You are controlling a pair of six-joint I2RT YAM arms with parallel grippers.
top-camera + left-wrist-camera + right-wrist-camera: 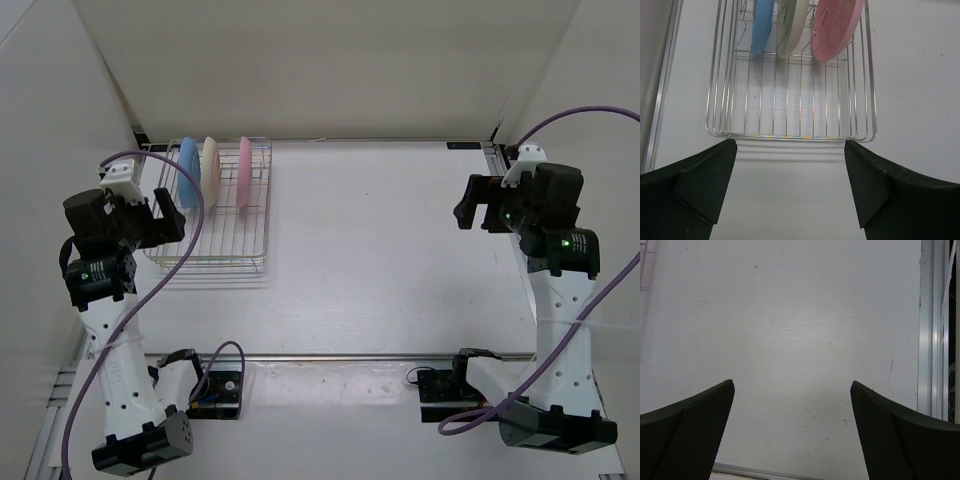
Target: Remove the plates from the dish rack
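Plates [211, 170]: blue, cream, pink; upright on edge at far end of dish rack [790, 135].
Handling: likely stiff, light, smooth; pinch at top rim.
Rack's near half: bare wire.
Left gripper [790, 190]: spread, empty, just short of rack.
Right gripper [792, 430]: spread, empty, over table [790, 340], well apart.

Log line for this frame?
plates: three upright in dish rack | left claw: open, facing rack | right claw: open, empty

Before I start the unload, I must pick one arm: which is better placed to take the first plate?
Left. The left hand, open, faces the dish rack holding the plates; the right hand, also open, hangs over bare table far from it.
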